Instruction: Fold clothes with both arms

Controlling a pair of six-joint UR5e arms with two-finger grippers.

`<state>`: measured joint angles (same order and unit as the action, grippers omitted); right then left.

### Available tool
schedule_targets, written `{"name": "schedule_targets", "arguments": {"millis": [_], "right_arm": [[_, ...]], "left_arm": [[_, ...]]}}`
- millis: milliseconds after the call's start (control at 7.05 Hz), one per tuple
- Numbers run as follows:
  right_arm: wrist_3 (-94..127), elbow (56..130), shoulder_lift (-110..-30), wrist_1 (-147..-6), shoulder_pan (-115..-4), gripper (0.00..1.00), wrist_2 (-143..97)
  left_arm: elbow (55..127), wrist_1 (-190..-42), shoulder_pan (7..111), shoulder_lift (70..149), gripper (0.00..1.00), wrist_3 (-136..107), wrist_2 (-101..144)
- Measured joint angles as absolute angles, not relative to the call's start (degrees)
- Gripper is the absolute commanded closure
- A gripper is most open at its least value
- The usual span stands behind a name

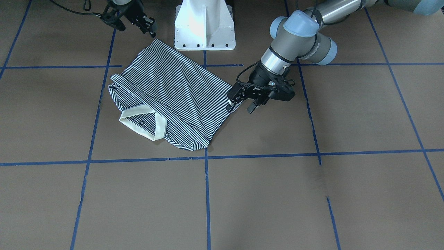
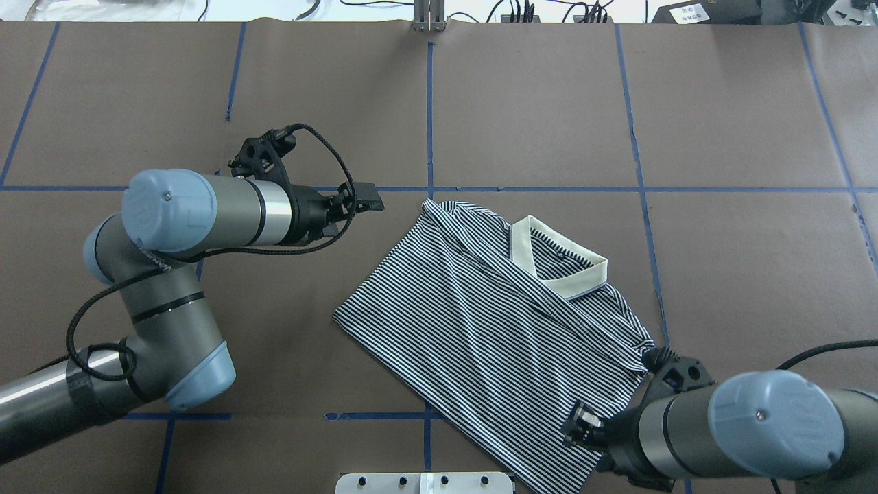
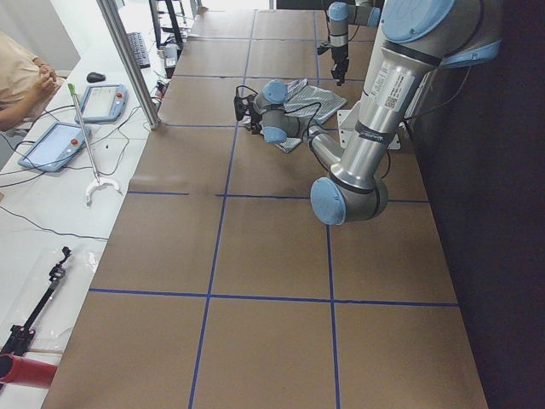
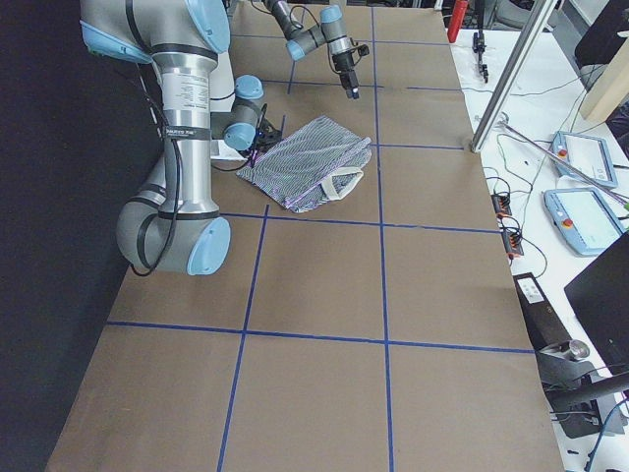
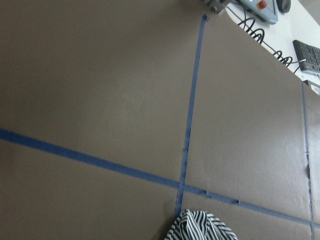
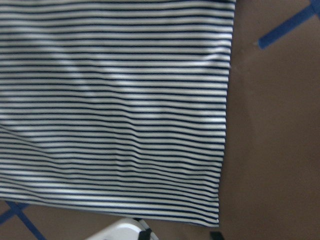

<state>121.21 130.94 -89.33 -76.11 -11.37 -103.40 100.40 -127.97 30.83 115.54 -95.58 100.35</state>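
The striped polo shirt (image 1: 173, 90) lies folded and flat on the brown table, its cream collar (image 2: 562, 267) toward the far right in the overhead view. My left gripper (image 1: 241, 103) hangs open and empty just off the shirt's corner, a short gap away in the overhead view (image 2: 367, 199). The left wrist view shows only the tip of the shirt (image 5: 197, 227) at its bottom edge. My right gripper (image 2: 576, 424) hovers over the shirt's near hem, open, with nothing in it. Striped cloth (image 6: 115, 100) fills the right wrist view.
The white pedestal base (image 1: 204, 24) stands just behind the shirt's near corner. Blue tape lines (image 2: 430, 123) cross the brown table. Beside the table a side bench carries tablets (image 3: 51, 145), cables and tools, and a person (image 3: 21, 77) sits there.
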Motion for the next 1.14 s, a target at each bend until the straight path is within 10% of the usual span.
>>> {"name": "schedule_targets", "arguments": {"millis": [1135], "right_arm": [[113.5, 127.7, -87.9, -76.1, -33.2, 0.0, -103.1]], "left_arm": [[103.9, -113.8, 20.8, 110.8, 0.3, -96.1, 95.8]]}}
